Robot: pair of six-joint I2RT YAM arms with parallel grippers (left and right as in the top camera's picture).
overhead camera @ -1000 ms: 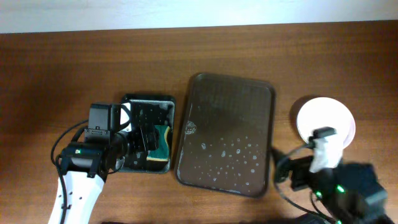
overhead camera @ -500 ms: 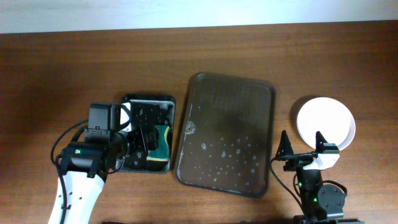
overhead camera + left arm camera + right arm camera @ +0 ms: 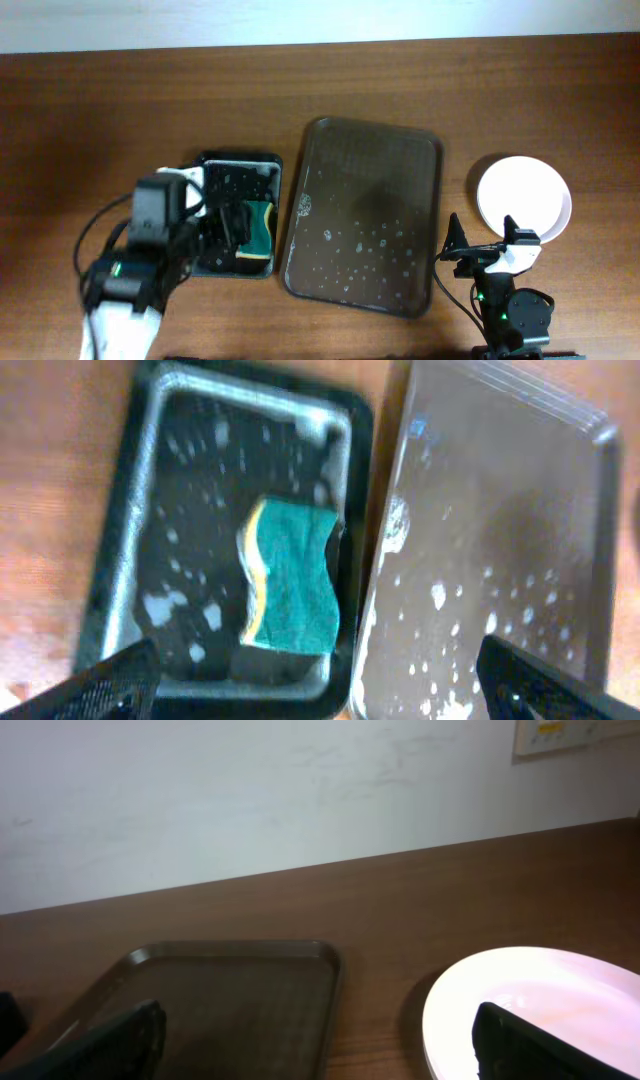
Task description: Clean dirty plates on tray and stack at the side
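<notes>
Right of the tray [image 3: 365, 215], the plates [image 3: 524, 196] sit stacked (only suds on it); right hand [image 3: 483, 245] and left hand [image 3: 320, 675] both gape empty, so lift them straight clear.

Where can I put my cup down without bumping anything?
Free: the far wooden strip behind the dark brown rectangular tray and the white round plates. Crowded: the near side, with the black sponge tray, left gripper and right gripper.
</notes>
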